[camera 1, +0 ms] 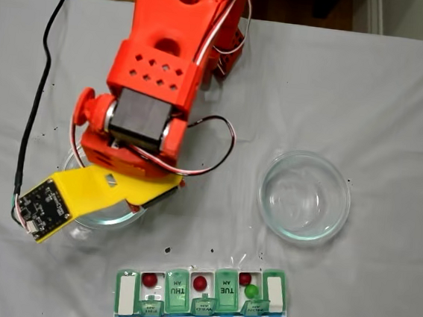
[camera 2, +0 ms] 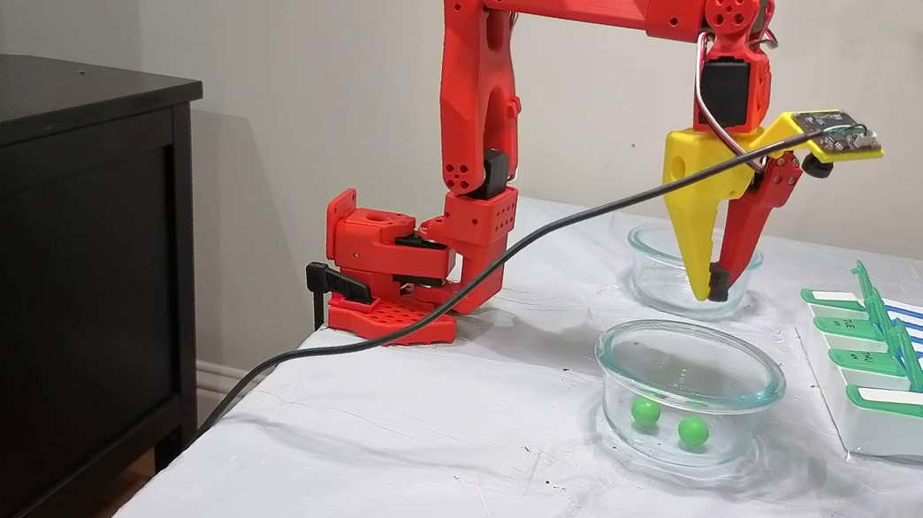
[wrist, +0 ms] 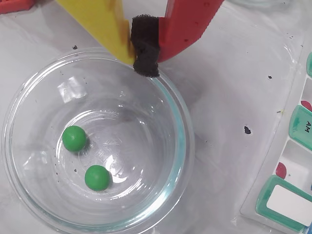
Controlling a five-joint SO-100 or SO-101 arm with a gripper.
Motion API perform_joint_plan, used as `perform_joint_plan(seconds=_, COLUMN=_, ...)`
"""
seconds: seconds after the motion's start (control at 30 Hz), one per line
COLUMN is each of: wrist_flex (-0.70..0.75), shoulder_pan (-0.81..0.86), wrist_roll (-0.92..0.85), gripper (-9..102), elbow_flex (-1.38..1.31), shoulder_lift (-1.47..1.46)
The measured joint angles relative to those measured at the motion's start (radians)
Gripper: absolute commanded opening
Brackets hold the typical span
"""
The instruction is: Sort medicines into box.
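Two shiny green balls (wrist: 74,138) low inside round clear glass bowl (wrist: 181,131). Small, smooth, quick to roll; best pinched across middle. Yellow-and-red gripper (wrist: 145,51) above rim, shut, holding nothing.

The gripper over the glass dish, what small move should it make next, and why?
Probably open and lower toward one green ball. The gripper hangs closed and empty above the dish rim, two green balls lie loose inside, and the box holds only one green.

Top-down view, low side view, close wrist view, all sharing glass dish (wrist: 97,146)
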Motion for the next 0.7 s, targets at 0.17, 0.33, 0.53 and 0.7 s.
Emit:
perform_joint_plan(seconds=0.17, wrist_flex=0.002, shoulder_pan=0.074, wrist_roll=-0.031, gripper=0, elbow_flex=0.0, shoulder_lift=-0.028)
perform_joint_plan(seconds=0.33, wrist_flex=-0.032, shoulder_pan=0.089, wrist_roll=-0.037, gripper=18, elbow_flex=0.0, shoulder_lift=-0.081)
perform_joint_plan(seconds=0.53, wrist_flex=-0.107, shoulder_pan=0.123, wrist_roll=-0.031, gripper=21, elbow_flex=0.038, shoulder_lift=-0.084)
perform_joint_plan(seconds=0.7, wrist_flex=-0.072, shoulder_pan=0.158, wrist_roll=-0.06, gripper=21, elbow_flex=0.037, shoulder_lift=-0.086)
